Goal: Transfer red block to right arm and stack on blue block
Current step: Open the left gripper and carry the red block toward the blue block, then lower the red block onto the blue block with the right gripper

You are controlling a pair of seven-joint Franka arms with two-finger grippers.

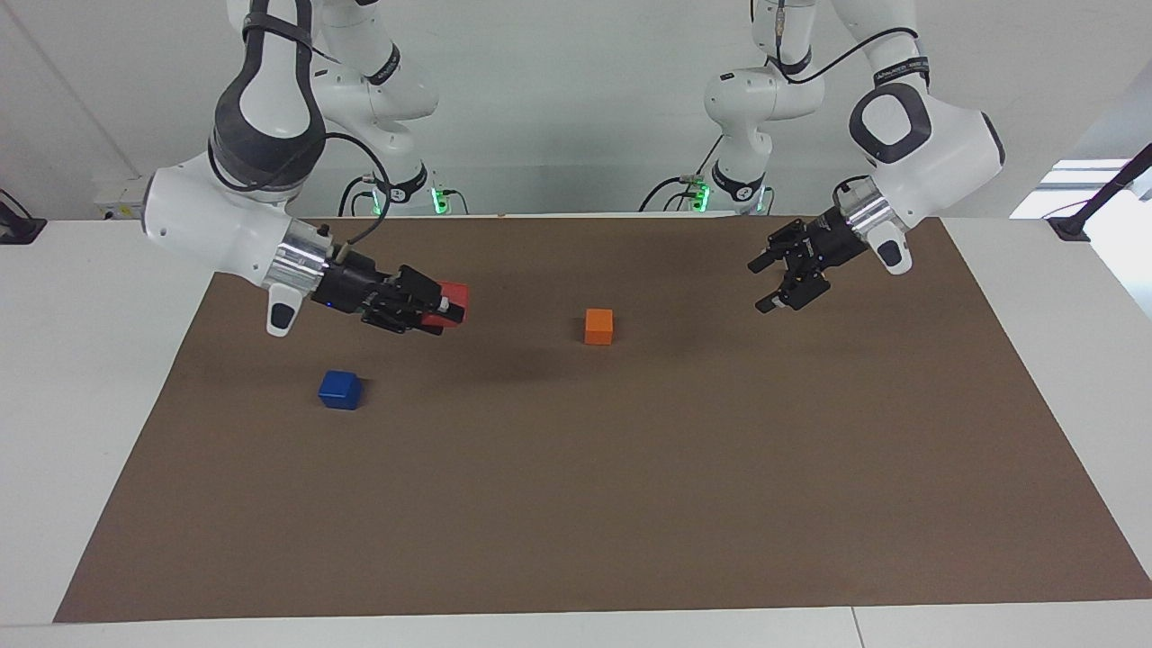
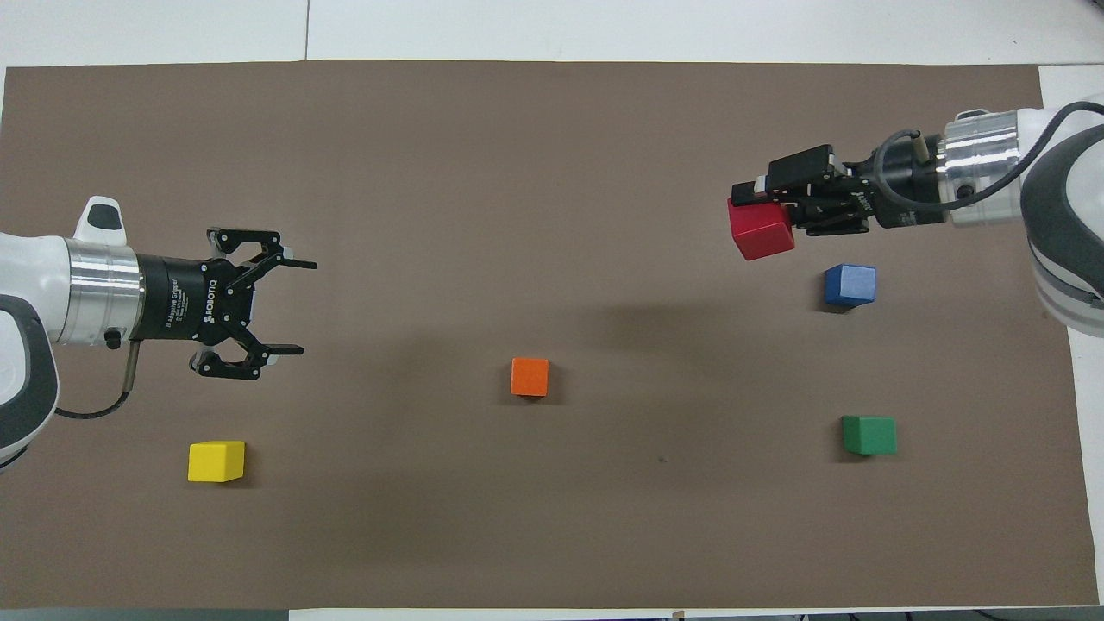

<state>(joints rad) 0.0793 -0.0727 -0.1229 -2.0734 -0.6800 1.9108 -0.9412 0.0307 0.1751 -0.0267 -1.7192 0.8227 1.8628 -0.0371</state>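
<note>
1. The right gripper (image 1: 447,310) pinches the red block (image 1: 453,302) between its fingers, up in the air over the brown mat (image 1: 576,504), near the right arm's end of the table.
2. The blue block (image 1: 340,390) sits on the mat. In the overhead view it lies at about 4 o'clock from the held red block, close by but not touching it.
3. The left gripper (image 1: 763,284) hangs over the mat at the left arm's end, its fingers spread wide with nothing between them. Its body bears white lettering that reads "ROBOTIQ" in the overhead view.
4. An orange block (image 1: 598,326) rests near the mat's middle, between the two grippers.
5. In the overhead view a yellow block (image 2: 216,461) lies at 6 o'clock from the left gripper, and a green block (image 2: 869,435) at 6 o'clock from the blue block, nearer to the robots.
</note>
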